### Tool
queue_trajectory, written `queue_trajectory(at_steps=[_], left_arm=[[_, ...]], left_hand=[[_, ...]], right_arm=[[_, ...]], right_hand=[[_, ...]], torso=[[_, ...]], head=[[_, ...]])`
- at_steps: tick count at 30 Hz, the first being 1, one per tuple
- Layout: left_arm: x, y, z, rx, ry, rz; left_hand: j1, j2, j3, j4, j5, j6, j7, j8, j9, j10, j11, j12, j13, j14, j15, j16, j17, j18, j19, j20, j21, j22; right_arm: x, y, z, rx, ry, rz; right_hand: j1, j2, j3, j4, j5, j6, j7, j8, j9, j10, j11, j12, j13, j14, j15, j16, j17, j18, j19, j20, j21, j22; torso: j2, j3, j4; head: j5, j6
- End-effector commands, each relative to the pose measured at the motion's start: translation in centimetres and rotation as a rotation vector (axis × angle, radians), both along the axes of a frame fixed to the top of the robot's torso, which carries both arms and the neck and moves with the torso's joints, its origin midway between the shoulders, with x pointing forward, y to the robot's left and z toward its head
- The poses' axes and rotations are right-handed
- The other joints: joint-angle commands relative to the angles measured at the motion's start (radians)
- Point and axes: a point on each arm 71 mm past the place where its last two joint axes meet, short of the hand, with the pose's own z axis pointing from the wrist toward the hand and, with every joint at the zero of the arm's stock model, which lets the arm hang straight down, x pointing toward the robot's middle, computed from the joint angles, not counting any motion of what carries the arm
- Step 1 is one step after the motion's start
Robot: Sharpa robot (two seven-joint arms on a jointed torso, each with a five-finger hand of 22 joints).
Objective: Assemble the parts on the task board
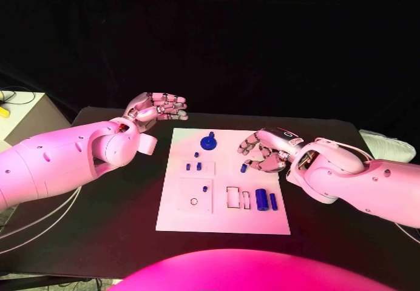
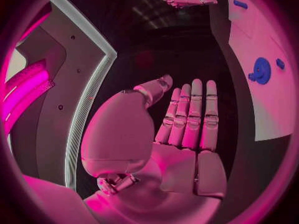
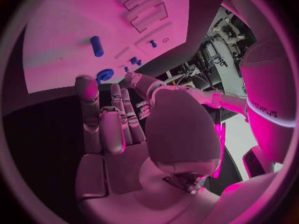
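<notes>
The white task board (image 1: 226, 219) lies in the middle of the black table. A blue gear (image 1: 208, 142) sits at its far end, and the same gear (image 2: 260, 70) appears in the left wrist view. Small blue pegs (image 1: 193, 165) stand left of centre, and one blue peg (image 1: 243, 168) lies close to my right hand. Two blue cylinders (image 1: 266, 200) lie near the board's right edge. My left hand (image 1: 158, 108) hovers off the board's far left corner, fingers straight (image 2: 190, 119), holding nothing. My right hand (image 1: 265, 150) hangs over the board's right edge, fingers loosely bent and empty (image 3: 109, 124).
Empty rectangular slots (image 1: 233, 197) and a square plate with a small ring (image 1: 194, 200) are on the board's near half. A white object (image 1: 389, 145) lies at the table's right edge, and pale furniture (image 1: 22, 115) stands off the left side. Cables (image 1: 35, 221) hang under my left arm.
</notes>
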Motion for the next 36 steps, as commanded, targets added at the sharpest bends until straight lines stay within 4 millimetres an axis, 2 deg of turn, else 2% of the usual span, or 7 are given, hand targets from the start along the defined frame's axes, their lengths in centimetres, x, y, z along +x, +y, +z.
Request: queue_trajectory(at_steps=[1,9,16,21,36], left_arm=[[0.0,-0.2,0.1,-0.012,-0.004,-0.018],[0.0,-0.2,0.1,-0.012,-0.002,-0.020],[0.0,-0.2,0.1,-0.013,0.000,-0.023],[0.0,-0.2,0.1,-0.012,-0.001,-0.022],[0.0,-0.1,0.1,-0.012,-0.001,-0.021]], left_hand=[[0.000,0.007,-0.005,-0.001,0.004,-0.005,-0.001,0.004,-0.002,-0.004,-0.001,0.006,0.001,-0.005,0.002,0.003,0.001,0.010,-0.004,0.002,0.003,0.001],[0.000,0.007,-0.005,-0.001,0.004,-0.005,-0.001,0.004,-0.002,-0.004,-0.001,0.006,0.001,-0.005,0.002,0.003,0.001,0.010,-0.004,0.002,0.003,0.001],[0.000,0.006,-0.005,-0.002,0.004,-0.006,-0.001,0.005,-0.002,-0.005,0.000,0.007,0.001,-0.006,0.002,0.005,0.002,0.010,-0.004,0.002,0.004,0.001],[0.000,0.006,-0.005,-0.002,0.004,-0.006,-0.001,0.005,-0.002,-0.005,0.000,0.007,0.001,-0.006,0.002,0.005,0.002,0.010,-0.004,0.002,0.004,0.001],[0.000,0.006,-0.005,-0.002,0.004,-0.006,-0.001,0.005,-0.002,-0.005,0.000,0.007,0.001,-0.006,0.002,0.005,0.002,0.010,-0.004,0.002,0.004,0.001]], right_arm=[[0.1,0.0,-0.5,-0.060,0.026,0.048],[1.3,-0.1,-1.4,-0.177,0.020,0.028],[1.7,0.5,-2.4,-0.223,0.039,0.031],[1.9,0.7,-3.1,-0.250,0.051,0.026],[1.8,1.4,-4.2,-0.276,0.067,0.028]], right_hand=[[0.002,-0.013,-0.012,0.001,0.004,-0.011,-0.001,-0.005,-0.002,-0.005,-0.002,0.003,-0.001,0.016,0.005,0.007,0.003,-0.007,0.008,-0.001,0.004,0.001],[0.002,-0.021,-0.051,0.011,-0.012,-0.028,-0.007,-0.015,-0.008,-0.036,-0.004,-0.007,-0.002,0.014,0.005,0.007,-0.001,-0.003,-0.001,-0.001,-0.020,-0.018],[0.009,-0.016,-0.056,0.011,-0.010,-0.023,-0.010,-0.013,-0.008,-0.035,-0.005,-0.003,-0.001,0.015,0.004,0.008,0.001,-0.002,-0.001,-0.001,-0.021,-0.018],[0.013,-0.010,-0.058,0.014,-0.009,-0.017,-0.012,-0.010,-0.007,-0.028,-0.006,0.002,0.001,0.015,0.003,0.008,0.002,-0.002,-0.001,-0.002,-0.023,-0.019],[0.015,0.008,-0.050,0.027,-0.004,0.014,-0.010,0.003,-0.004,0.000,-0.008,0.021,0.002,0.015,0.001,0.011,0.006,-0.003,0.004,-0.003,-0.020,-0.013]], torso=[[0.001,0.0010,0.0007],[0.003,0.0009,0.0011],[0.003,0.0018,0.0015],[0.002,0.0004,0.0008],[0.002,0.0004,-0.0006]], head=[[0.001,0.000],[0.003,0.000],[0.005,0.000],[0.005,0.000],[0.007,0.000]])
